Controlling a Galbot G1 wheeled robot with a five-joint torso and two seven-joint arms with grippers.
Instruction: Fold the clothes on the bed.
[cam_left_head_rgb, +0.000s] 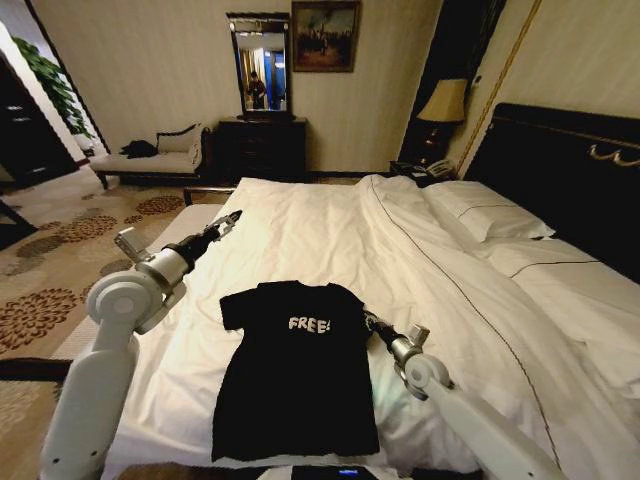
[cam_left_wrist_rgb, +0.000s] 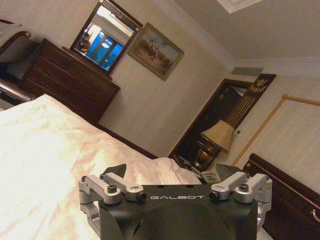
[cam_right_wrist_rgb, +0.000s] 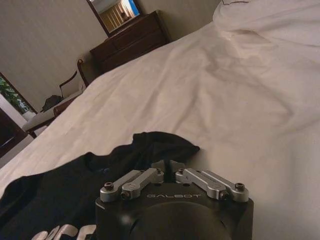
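Right gripper (cam_left_head_rgb: 369, 321) closed at the T-shirt's (cam_left_head_rgb: 295, 375) sleeve edge, likely pinching it.
Left gripper (cam_left_head_rgb: 234, 218) spread, raised beyond the shirt over the bed (cam_left_head_rgb: 320, 230); next, it needs the opposite sleeve.

The room is dim and warm-toned, with an unlit bedside lamp (cam_left_head_rgb: 444, 101) in the far corner. The white duvet of the bed (cam_left_head_rgb: 300, 230) is the brightest surface, glaring yellowish in the left wrist view. The headboard (cam_left_head_rgb: 570, 170) sinks into near-black shadow. Straight wall lines bow toward the head view's edges.
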